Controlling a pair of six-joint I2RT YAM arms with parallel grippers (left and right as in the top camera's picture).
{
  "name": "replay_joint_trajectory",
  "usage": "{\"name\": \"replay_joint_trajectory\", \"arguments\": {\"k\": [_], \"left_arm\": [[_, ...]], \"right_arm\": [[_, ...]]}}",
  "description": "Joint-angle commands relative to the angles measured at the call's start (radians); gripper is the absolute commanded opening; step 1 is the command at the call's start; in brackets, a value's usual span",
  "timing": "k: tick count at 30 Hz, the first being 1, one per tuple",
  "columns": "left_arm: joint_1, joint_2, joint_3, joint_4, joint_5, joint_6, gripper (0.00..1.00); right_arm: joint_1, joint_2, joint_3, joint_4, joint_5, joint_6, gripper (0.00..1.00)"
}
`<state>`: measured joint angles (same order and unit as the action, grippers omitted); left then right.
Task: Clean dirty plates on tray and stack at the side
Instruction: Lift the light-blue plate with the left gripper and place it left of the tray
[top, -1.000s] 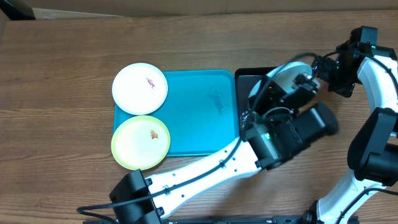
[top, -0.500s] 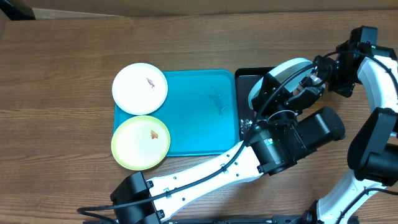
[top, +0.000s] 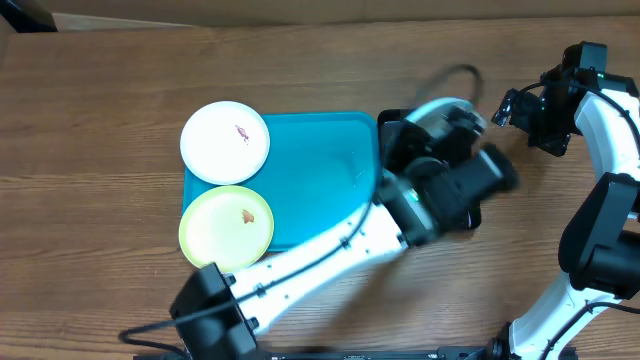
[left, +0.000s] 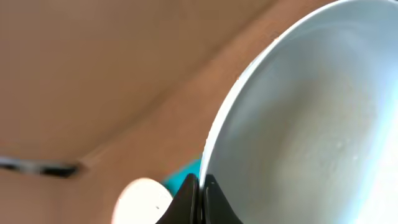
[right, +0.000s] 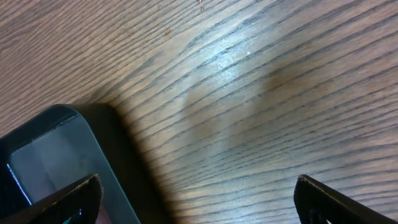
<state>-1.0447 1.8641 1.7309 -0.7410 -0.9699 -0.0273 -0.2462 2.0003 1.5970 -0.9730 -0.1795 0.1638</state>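
The worktop (top: 100, 100) is brown wood with visible grain and fills nearly the whole overhead view. The turquoise tray (top: 310, 180) lies at its centre. The left arm (top: 330, 245) reaches from the near edge past the tray's right end. The right arm (top: 610, 120) stands at the right edge. A black tray (right: 50, 149) lies just beside the turquoise tray.

The white plate (top: 224, 142) overlaps the tray's far left corner. The yellow-green plate (top: 226, 229) overlaps its near left corner. Each carries a small reddish smear.

The left claw (left: 200, 186) is pressed onto the rim of the pale mint-blue plate (left: 311, 112), held tilted. The right claw (right: 199, 196) is spread wide above bare wood.
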Motion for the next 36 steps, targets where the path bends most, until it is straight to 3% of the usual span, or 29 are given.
{"name": "replay_joint_trajectory", "arguments": {"k": [1,9,10,12,22,30,36], "left_arm": [[0.193,-0.002,0.024,-0.063,0.400,-0.266,0.04],[0.615,-0.002,0.024,-0.155,1.066,-0.387,0.04],[0.727,-0.002,0.024,-0.172,1.202,-0.389,0.04],[0.885,-0.002,0.024,-0.207,1.331,-0.388,0.04],[1.403,-0.002,0.023,-0.377,1.306,-0.327,0.04],[1.780,-0.002,-0.016,-0.417,1.209,-0.328,0.04],[1.883,-0.002,-0.145,-0.299,1.206,-0.407,0.04]], "right_arm": [[0.004,-0.020,0.027,0.002,-0.004,0.005,1.00],[0.004,-0.020,0.027,0.002,-0.004,0.005,1.00],[0.004,-0.020,0.027,0.002,-0.004,0.005,1.00],[0.004,-0.020,0.027,0.003,-0.004,0.005,1.00],[0.004,-0.020,0.027,0.002,-0.004,0.005,1.00],[0.004,-0.020,0.027,0.002,-0.004,0.005,1.00],[0.004,-0.020,0.027,0.002,-0.004,0.005,1.00]]}}
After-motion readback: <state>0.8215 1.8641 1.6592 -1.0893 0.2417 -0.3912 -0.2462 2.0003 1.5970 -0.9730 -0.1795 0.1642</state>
